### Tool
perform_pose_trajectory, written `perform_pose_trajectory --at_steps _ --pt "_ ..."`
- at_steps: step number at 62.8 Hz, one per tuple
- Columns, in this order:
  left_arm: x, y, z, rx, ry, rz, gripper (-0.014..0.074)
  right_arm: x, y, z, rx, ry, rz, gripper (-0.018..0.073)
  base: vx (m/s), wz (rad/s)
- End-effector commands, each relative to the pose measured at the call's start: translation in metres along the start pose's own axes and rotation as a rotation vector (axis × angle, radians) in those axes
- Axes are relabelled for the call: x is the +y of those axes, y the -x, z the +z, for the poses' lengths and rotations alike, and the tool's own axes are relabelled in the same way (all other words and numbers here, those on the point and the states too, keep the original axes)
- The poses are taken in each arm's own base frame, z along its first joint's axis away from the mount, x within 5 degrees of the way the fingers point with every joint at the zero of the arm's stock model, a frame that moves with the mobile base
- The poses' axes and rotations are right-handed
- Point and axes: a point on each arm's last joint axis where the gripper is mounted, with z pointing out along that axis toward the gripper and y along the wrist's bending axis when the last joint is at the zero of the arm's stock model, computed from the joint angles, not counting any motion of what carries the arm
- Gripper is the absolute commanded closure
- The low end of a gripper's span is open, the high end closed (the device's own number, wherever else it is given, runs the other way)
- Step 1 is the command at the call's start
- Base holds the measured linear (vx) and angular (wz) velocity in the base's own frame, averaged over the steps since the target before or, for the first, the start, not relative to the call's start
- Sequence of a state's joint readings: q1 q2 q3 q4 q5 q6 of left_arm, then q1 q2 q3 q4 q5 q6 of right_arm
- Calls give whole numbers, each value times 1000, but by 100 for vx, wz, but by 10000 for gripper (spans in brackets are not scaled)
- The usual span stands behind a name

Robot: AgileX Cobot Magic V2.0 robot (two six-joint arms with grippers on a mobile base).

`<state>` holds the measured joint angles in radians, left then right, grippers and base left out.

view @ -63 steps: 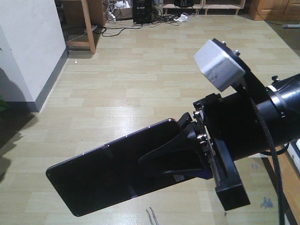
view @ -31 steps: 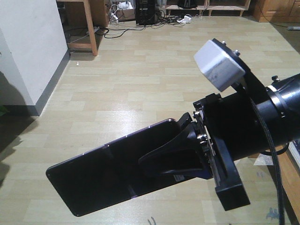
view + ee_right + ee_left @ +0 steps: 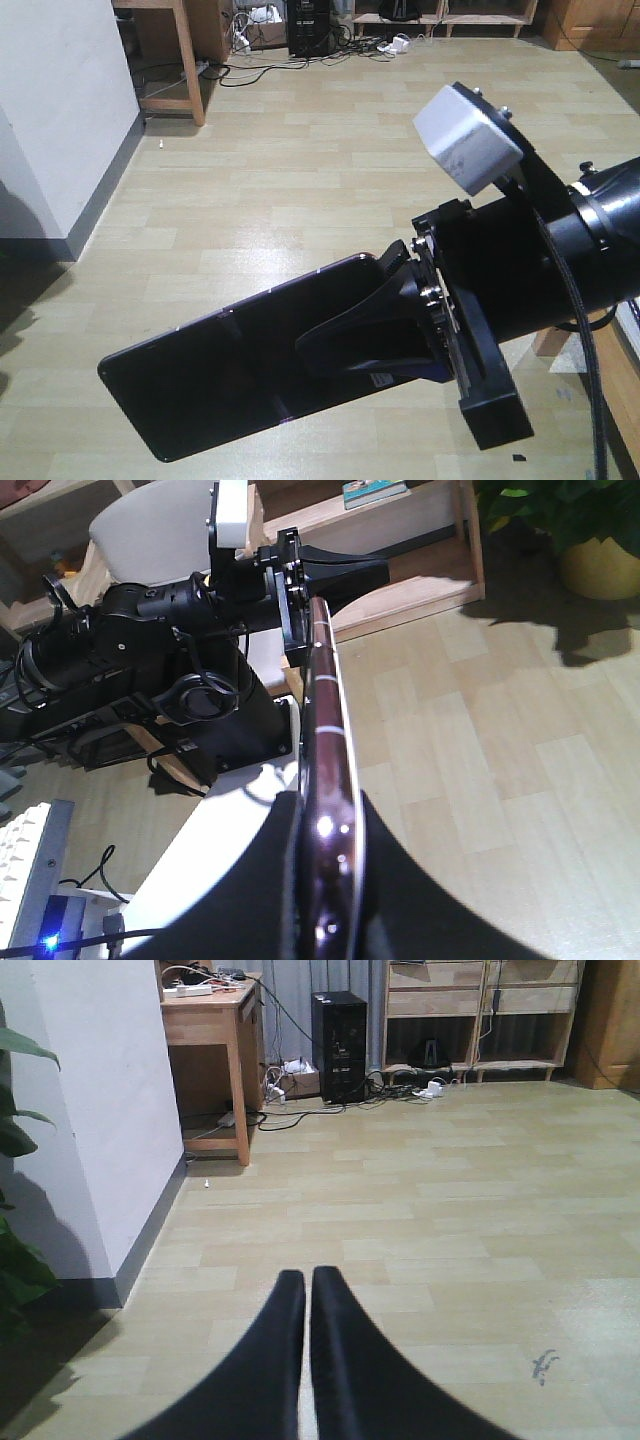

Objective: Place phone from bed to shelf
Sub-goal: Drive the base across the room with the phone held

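Open pale wood-plank floor (image 3: pixel 300 180) surrounds the jutting slim black glossy phone (image 3: pixel 230 370); a white wall (image 3: pixel 60 110) and light wooden desk (image 3: pixel 215 1020) stand leftward.

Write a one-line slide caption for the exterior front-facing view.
Right pincer clamps one end of the black phone, holding it out above the pale plank floor.

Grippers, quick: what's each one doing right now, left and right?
Left gripper: closed, holding nothing.
Right gripper: closed on the phone.
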<state>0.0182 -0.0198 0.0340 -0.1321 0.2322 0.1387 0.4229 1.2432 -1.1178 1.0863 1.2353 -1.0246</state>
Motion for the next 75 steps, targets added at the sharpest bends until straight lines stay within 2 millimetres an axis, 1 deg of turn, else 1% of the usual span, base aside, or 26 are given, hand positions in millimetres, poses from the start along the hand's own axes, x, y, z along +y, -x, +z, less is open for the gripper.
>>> perform_pose_trajectory --at_steps 1,75 --pt "1 6 0 -75 6 -10 596 18 12 -8 -73 80 -28 563 17 0" --pt "1 6 0 -75 6 -10 596 18 12 -8 -73 80 -28 563 23 -1"
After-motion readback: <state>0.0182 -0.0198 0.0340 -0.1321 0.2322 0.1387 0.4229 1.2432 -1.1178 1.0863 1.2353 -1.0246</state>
